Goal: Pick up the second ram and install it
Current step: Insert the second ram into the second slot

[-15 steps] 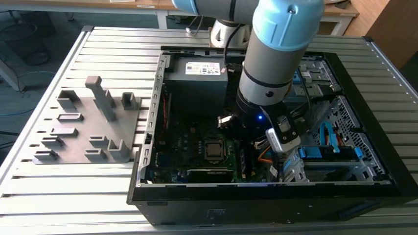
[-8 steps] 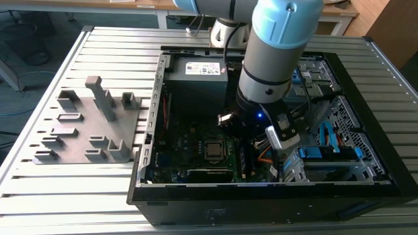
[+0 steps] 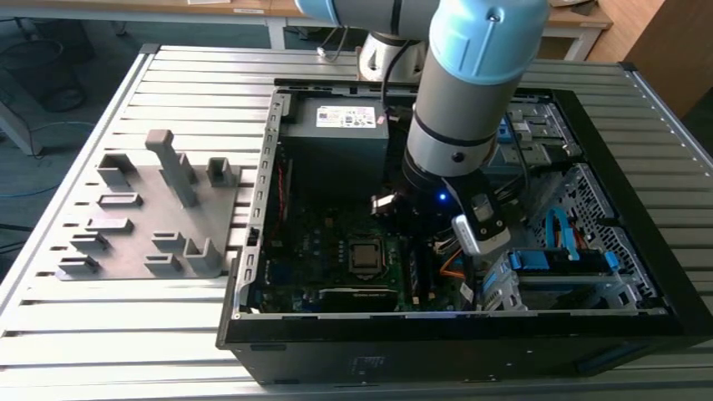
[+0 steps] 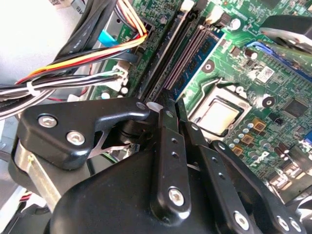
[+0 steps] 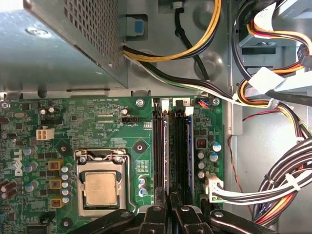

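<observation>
The second ram (image 5: pixel 166 156) is down on the motherboard (image 5: pixel 97 122). In the first wrist view it is edge-on, a thin bluish strip in the memory slot that runs straight out from the fingertips. The gripper (image 5: pixel 168 210) sits right over the strip's near end. Its two black fingers (image 5: pixel 157 217) are drawn in tight, with only a sliver between them, clenched on the board's edge. In the second wrist view the gripper (image 4: pixel 173 109) has its tips at the foot of the slot rows. How deep the stick sits in its slot I cannot tell.

Just beside it, one slot over on the cable side, stands the other memory stick (image 5: pixel 190 156), parallel and apart from the fingers. On the far side of the slots from that stick is the processor (image 5: pixel 100 187) under its metal frame. The perforated power supply box (image 5: pixel 58 39) lies beyond the motherboard's edge, and a bundle of coloured cables (image 5: pixel 287 185) sweeps past the slots.

In the exterior view the arm (image 3: pixel 468 109) plunges straight down into the open computer case (image 3: pixel 446 334), which lies on its side on the slatted metal table (image 3: pixel 112 334). On the exterior view's left, close beside the case, sits the grey fixture plate (image 3: pixel 156 217) with its blocks.
</observation>
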`<state>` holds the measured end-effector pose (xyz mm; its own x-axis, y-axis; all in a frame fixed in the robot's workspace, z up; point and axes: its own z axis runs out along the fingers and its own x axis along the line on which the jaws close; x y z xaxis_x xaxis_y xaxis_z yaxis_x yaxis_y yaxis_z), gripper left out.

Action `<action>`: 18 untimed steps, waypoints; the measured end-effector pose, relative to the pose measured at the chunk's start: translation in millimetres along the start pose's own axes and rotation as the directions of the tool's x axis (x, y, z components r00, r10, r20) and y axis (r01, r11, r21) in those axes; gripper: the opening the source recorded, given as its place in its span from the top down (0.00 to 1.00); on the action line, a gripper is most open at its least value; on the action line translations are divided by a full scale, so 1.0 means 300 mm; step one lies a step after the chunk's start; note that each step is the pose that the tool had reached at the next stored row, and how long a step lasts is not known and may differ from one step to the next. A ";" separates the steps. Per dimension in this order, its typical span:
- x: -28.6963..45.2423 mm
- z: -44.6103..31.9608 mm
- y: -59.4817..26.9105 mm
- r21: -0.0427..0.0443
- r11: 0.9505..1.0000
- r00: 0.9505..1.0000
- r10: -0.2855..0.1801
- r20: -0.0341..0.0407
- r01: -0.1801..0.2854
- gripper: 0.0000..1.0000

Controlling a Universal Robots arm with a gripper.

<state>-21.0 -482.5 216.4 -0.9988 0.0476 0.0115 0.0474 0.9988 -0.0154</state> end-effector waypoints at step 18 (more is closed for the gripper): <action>-0.001 0.009 0.006 0.000 1.000 1.000 0.000 0.000 0.000 0.86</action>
<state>-20.8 -480.8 213.8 -0.9988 0.0475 0.0116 0.0473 0.9988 -0.0158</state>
